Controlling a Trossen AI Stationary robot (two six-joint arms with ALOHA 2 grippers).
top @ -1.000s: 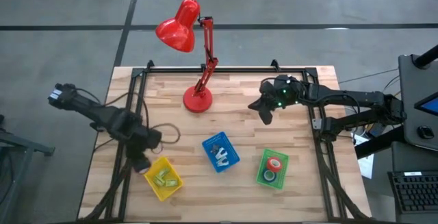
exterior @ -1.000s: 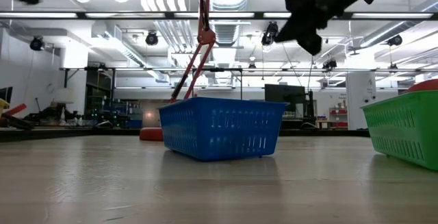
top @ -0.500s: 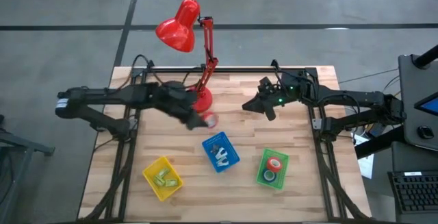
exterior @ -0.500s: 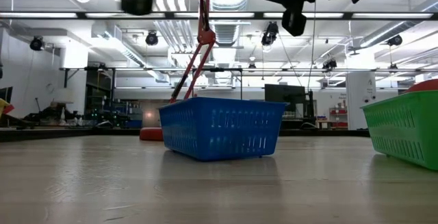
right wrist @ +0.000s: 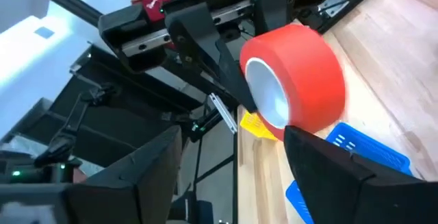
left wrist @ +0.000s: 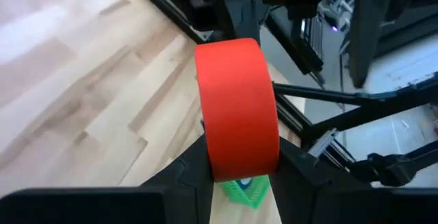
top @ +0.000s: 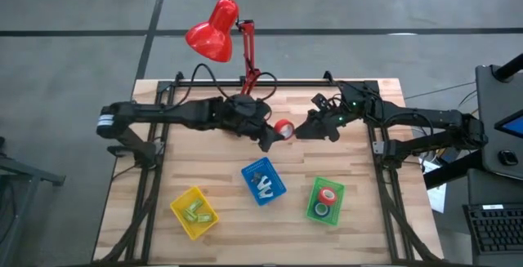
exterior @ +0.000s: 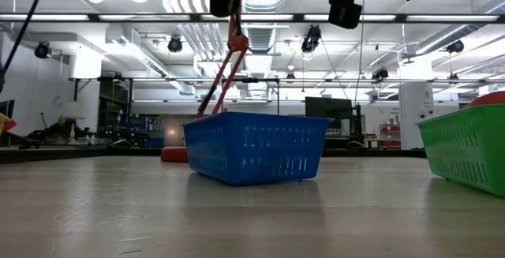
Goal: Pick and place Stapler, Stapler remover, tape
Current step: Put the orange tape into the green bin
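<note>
Two grippers mid-air: left gripper [top: 276, 134] clenched on red tape [top: 283, 129], right gripper [top: 304, 129] seemingly spread beside it.

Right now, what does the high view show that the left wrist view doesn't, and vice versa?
High view only: red desk lamp, yellow plastic tray, blue plastic tray, and both arms meeting mid-table, right claw open beside the roll. Left wrist view only: the roll's broad red outer band, clamped between the left claw's fingers. Both: red-rimmed tape roll, green plastic tray, wooden table.
</note>
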